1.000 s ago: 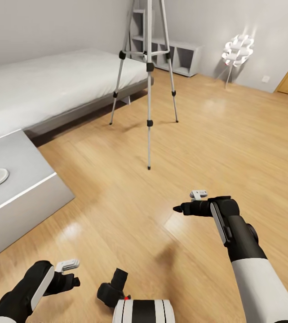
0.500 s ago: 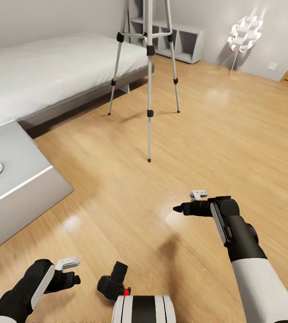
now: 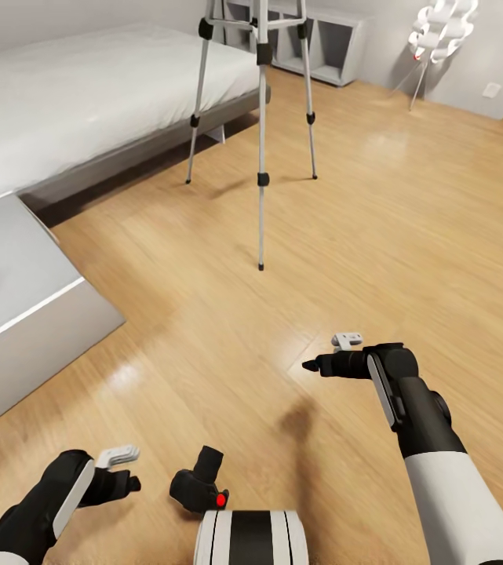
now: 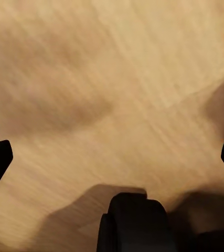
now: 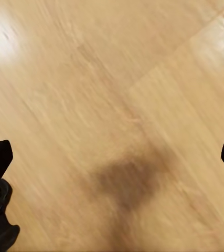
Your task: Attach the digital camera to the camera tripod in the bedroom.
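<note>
Digital camera low in head view, beside left pincer, ungrasped. Both pincers wide open, empty; right pincer mid-air. Camera tripod ahead by bed. Likely rigid, fragile: grip body, avoid lens.

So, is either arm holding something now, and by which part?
Nothing is held: both wrist views show open jaws over bare floor. The small black camera sits between the arms, ungripped.

The camera tripod is standing on the wood floor, well ahead of the right gripper; the digital camera is sitting just beside the left gripper.
</note>
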